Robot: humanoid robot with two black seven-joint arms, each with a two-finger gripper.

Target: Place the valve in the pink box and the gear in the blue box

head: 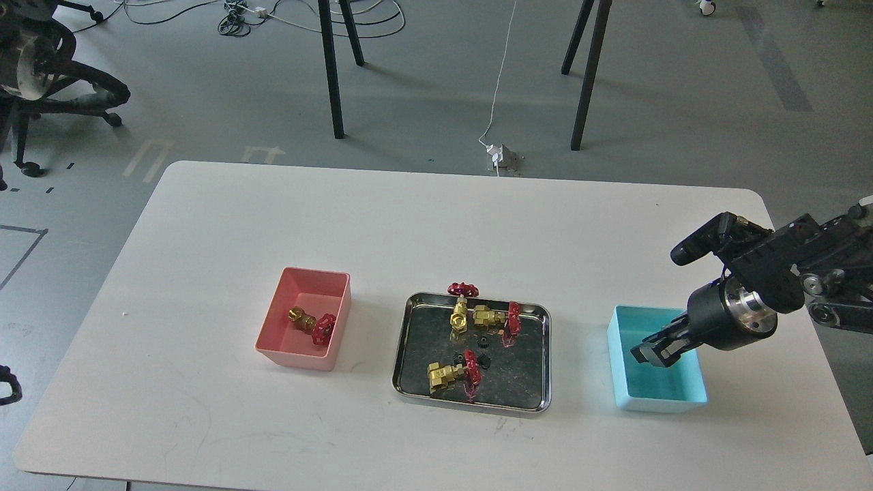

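The pink box (299, 354) stands left of centre with one brass valve with a red handwheel (311, 323) inside. A steel tray (409, 341) in the middle holds three more valves (462, 308) (494, 318) (450, 374) and a few tiny black gears (481, 341) (459, 356). The blue box (660, 404) stands at the right. My right gripper (649, 352) hangs over the blue box, pointing down-left into it. Its dark fingers are close together and I cannot tell whether they hold anything. Only a dark curved piece of my left arm (8, 386) shows at the left edge.
The white table (204, 423) has rounded corners, and its right edge is close behind my right arm. Beyond it on the grey floor are black stand legs (332, 75), cables and an office chair (41, 68).
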